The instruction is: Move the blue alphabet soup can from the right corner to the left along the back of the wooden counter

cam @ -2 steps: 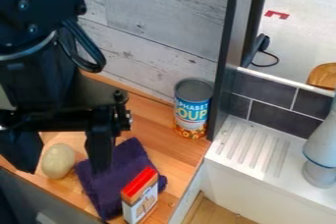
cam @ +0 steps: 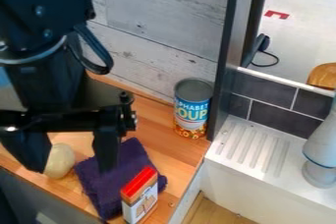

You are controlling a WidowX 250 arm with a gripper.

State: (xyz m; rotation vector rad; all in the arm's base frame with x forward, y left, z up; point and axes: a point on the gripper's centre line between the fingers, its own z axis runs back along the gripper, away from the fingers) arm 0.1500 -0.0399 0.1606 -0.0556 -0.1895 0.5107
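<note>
Whitewashed wall planks (cam: 164,14) are seen across the upper middle of the frame, above a wooden counter (cam: 179,152). On the counter, one soup can (cam: 192,110) is stood upright at centre right, one purple cloth (cam: 98,188) is spread at lower left of centre, and one red-topped box (cam: 140,196) is set at the cloth's lower right. One pale rounded object (cam: 61,161) is placed at lower left, near the cloth. One white ribbed drainboard (cam: 249,149) is fitted at right, below dark tiles (cam: 279,120).

The gripper (cam: 70,156) is held at lower left with its two fingers spread wide; nothing is seen clasped between them.

Compared with the earlier frame, the gripper has been shifted slightly rightward in the picture, while the things on the counter have been left in place.

The pale object's left side is now hidden by one finger, and part of the cloth by the other. The box is cut off by the bottom edge, and a grey object (cam: 322,152) by the right edge.
</note>
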